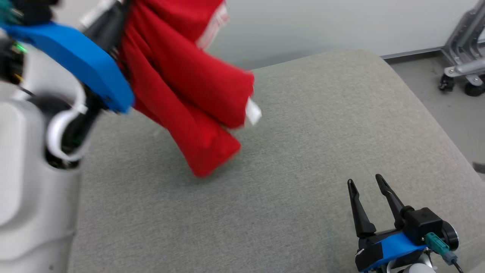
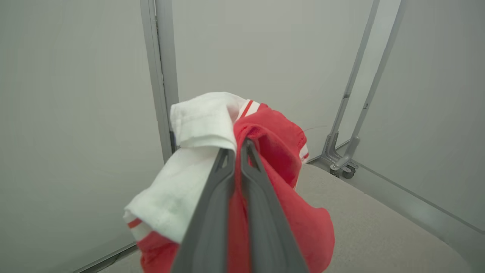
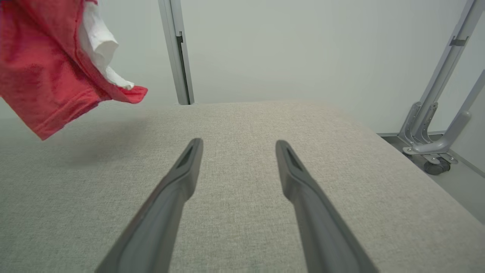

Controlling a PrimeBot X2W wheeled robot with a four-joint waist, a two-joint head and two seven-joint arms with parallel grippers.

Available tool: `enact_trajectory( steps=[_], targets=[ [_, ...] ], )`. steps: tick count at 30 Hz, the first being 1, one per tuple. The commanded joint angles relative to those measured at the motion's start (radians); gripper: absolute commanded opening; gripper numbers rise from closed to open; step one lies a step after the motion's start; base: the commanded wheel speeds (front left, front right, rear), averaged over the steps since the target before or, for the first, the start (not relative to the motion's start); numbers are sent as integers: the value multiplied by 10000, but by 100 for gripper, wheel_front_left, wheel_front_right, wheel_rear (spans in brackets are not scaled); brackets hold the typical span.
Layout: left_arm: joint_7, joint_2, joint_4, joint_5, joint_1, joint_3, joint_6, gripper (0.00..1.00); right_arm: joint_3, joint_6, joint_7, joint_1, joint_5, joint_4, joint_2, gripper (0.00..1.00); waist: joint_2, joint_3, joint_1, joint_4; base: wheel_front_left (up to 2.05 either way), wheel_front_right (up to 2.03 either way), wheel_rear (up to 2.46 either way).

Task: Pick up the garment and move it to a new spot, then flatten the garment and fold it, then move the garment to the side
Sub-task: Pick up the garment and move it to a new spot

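The garment [image 1: 182,76] is red with white trim and hangs bunched in the air over the grey padded surface [image 1: 303,151], at the upper left of the head view. My left gripper [image 2: 238,146] is shut on a fold of the garment [image 2: 276,151], red cloth pinched between its fingers and a white part draped to their left. In the right wrist view the garment [image 3: 41,68] dangles at the upper left, clear of the surface [image 3: 242,121]. Low at the right of the head view, my right gripper [image 1: 365,182] stands open, nothing between its fingers [image 3: 189,159].
A pale wall runs behind the padded surface, with a grey vertical post [image 3: 178,49]. A metal frame on castors [image 1: 462,64] stands on the floor at the far right. My left arm's white and blue housing [image 1: 72,60] sits close at the left.
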Motion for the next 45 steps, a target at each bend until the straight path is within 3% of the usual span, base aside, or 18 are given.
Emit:
enact_trajectory(
  steps=[1, 10, 11, 12, 13, 18, 23, 33, 45],
  targets=[
    [-120, -87, 146, 29, 294, -119, -52, 0, 32, 1, -26, -37, 84, -3, -39, 100, -1, 6, 1, -89, 0, 0, 0],
    [-1635, -904, 2504, 293, 2281, -1079, -68, 0, 430, 1, -31, -308, 269, 123, -39, 100, -1, 290, 1, -245, 0, 0, 0],
    [-1813, -995, 2850, 423, 2428, -1250, -45, 34, 428, 1, -32, -310, 296, 140, -39, 100, -1, 309, 1, -189, 0, 0, 0],
    [-2001, -1103, 3186, 475, 2532, -1303, -21, 81, 458, 1, -32, -328, 325, 153, -41, 100, -1, 321, 1, -144, 0, 0, 0],
    [-2207, -1229, 3494, 540, 2614, -1387, 36, 100, 417, 1, -33, -331, 340, 149, -41, 100, -1, 333, 1, -59, 0, 0, 0],
    [-3445, -1740, 4628, 812, 3036, -1591, 196, 100, 464, 1, -34, -299, 376, 164, -41, 100, -1, 268, 1, 319, 0, 0, 0],
    [-4795, -1994, 4703, 829, 3388, -1575, 184, 100, 308, 1, -35, -165, 344, 118, -40, 100, -1, 77, 1, 729, 0, 0, 0],
    [-7635, -1670, 3501, 965, 4925, -1200, 254, 100, -237, 1, 108, 233, 121, -84, -40, 100, -1, -312, 1, 1762, 0, 0, 0],
    [-8421, -1215, 3077, 1669, 6438, -170, 1221, 100, -499, 1, 403, 540, 157, -337, -41, 100, -1, -645, 1, 2523, 0, 0, 0]
  ],
)
